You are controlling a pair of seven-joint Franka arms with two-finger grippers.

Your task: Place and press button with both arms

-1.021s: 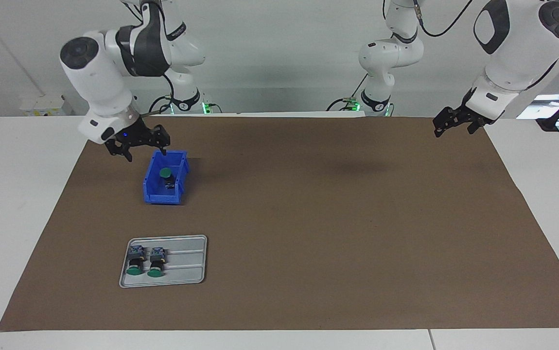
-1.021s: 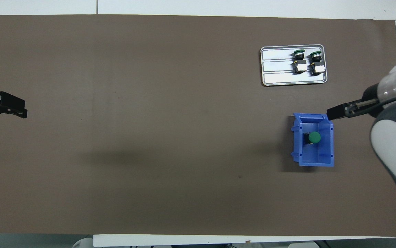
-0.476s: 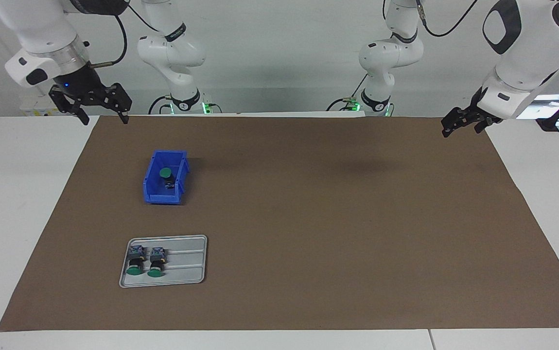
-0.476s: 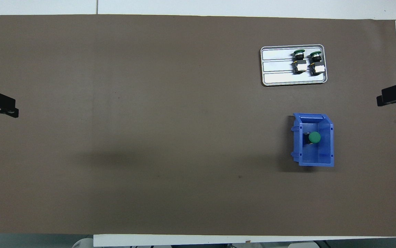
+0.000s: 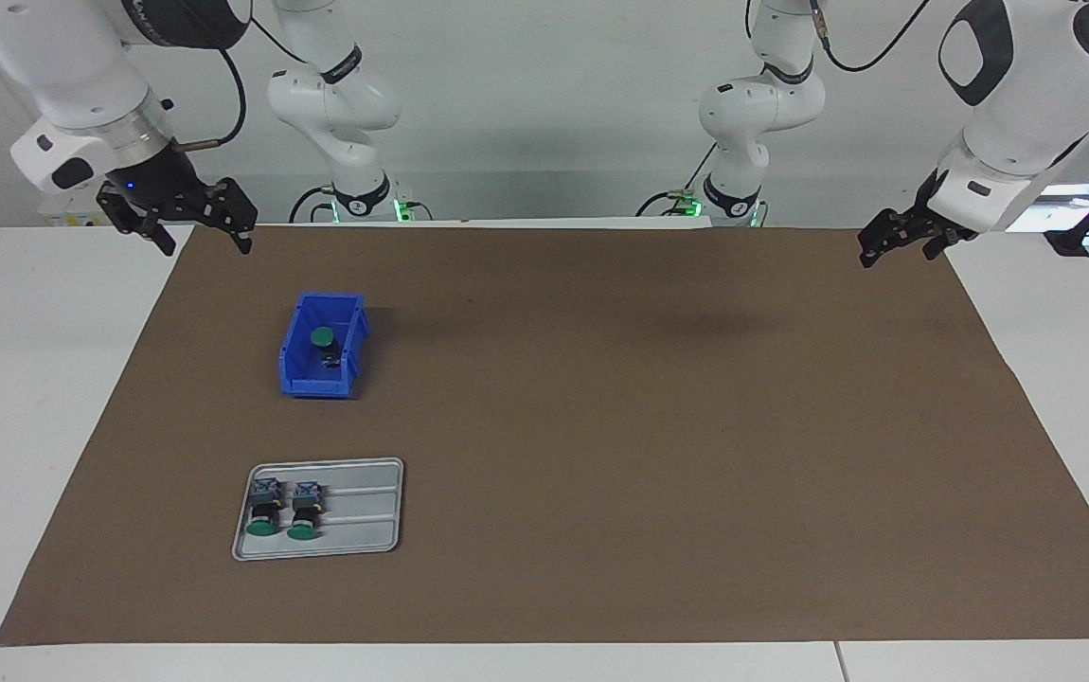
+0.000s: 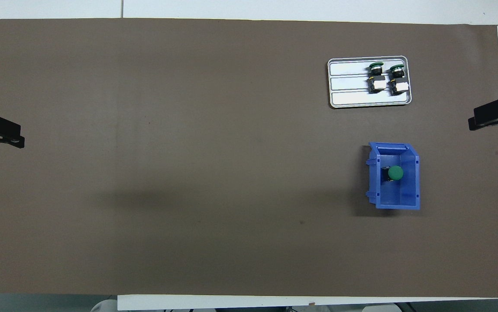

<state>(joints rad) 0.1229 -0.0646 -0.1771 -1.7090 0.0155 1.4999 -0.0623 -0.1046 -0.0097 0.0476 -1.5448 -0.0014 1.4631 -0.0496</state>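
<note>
Green button (image 5: 321, 336) upright in blue bin (image 5: 296, 377); right gripper (image 5: 206, 242) and left gripper (image 5: 895, 248) raised at mat edges, both wide, empty.

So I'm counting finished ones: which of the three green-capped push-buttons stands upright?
The green-capped push-button in the blue plastic bin, cap facing up. The other two lie on their sides on the grey metal tray.

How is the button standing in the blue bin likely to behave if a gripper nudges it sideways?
The button stands cap-up in the blue bin, wide green cap over a narrower body, so it probably tips easily. It looks rigid and small, likely light. On its side, the round cap might let it roll a little, though the bin walls should stop it.
</note>
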